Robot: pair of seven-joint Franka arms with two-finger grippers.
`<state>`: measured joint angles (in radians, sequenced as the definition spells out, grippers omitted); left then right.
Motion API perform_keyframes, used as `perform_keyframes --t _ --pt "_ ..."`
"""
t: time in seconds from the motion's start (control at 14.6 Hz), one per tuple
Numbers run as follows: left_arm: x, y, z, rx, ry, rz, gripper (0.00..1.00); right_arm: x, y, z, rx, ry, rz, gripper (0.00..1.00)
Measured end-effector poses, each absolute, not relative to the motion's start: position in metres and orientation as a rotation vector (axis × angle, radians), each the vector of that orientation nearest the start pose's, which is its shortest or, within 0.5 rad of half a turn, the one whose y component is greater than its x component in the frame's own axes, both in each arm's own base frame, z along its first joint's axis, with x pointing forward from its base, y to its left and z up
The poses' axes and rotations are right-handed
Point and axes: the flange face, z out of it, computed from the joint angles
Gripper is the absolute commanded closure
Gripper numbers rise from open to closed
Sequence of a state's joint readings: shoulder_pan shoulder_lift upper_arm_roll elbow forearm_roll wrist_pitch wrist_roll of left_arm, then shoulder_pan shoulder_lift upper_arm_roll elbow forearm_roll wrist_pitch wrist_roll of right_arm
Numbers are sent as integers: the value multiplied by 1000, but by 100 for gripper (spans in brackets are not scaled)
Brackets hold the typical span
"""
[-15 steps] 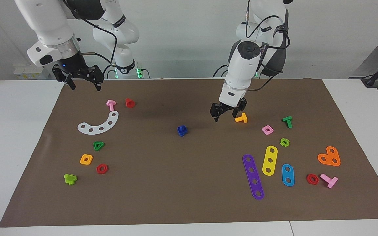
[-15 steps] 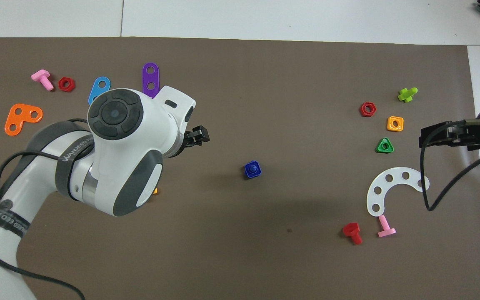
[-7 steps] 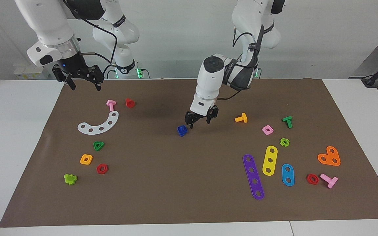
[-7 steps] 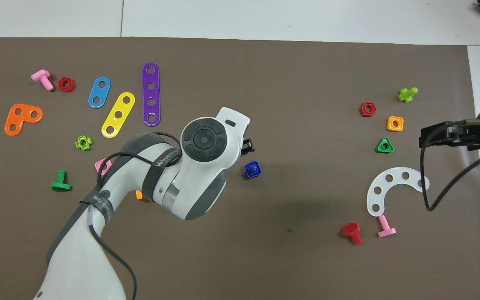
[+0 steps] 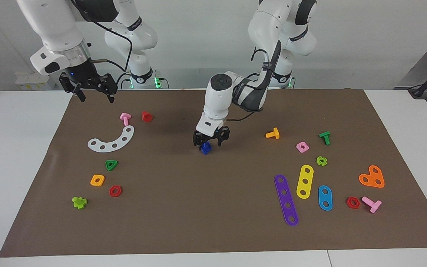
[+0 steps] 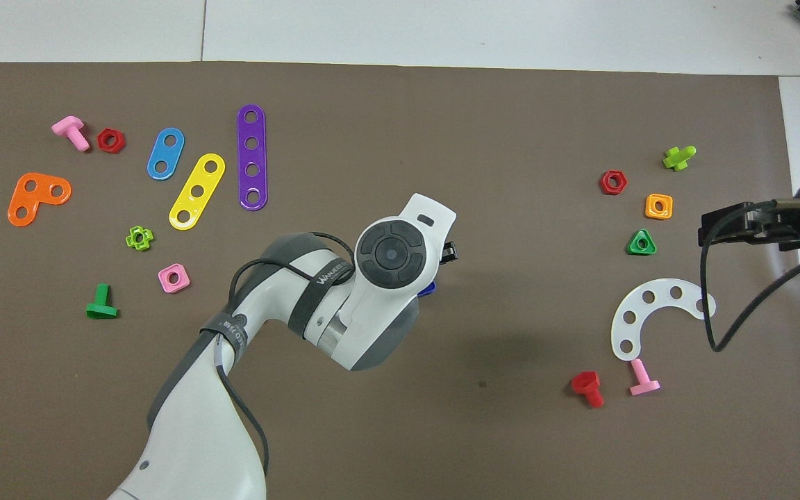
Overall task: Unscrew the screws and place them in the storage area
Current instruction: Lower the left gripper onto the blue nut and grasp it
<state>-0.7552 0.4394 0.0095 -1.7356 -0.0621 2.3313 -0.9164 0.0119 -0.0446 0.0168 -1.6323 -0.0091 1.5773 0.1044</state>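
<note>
The dark-blue screw stands mid-mat, screwed into a dark-blue square nut, and the two read as one blue piece. My left gripper is open and low over it, with one finger on each side of the piece. I cannot tell whether the fingers touch it. In the overhead view the left wrist covers the piece, so only a blue sliver and one black finger show. My right gripper is open and empty. It waits over the mat's edge nearest the robots, at the right arm's end.
An orange bolt, a pink nut, a green bolt and coloured strips lie toward the left arm's end. A white arc, a pink bolt, a red bolt and several nuts lie toward the right arm's end.
My left gripper has swung from beside the orange bolt across to the blue piece and come down over it. The right arm has not moved.
</note>
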Motion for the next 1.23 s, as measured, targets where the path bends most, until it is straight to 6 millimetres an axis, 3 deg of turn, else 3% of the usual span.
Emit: perform_keyframes --t 0.48,0.75,1.23 --pt "491 -463 319 -3275 -334 -136 23 540 15 620 -3150 119 15 0" --pt "490 -462 316 -3273 -333 -134 24 540 15 620 -3150 119 15 0" --pt "487 -460 310 -3266 -333 -122 43 540 15 620 -3150 119 15 0"
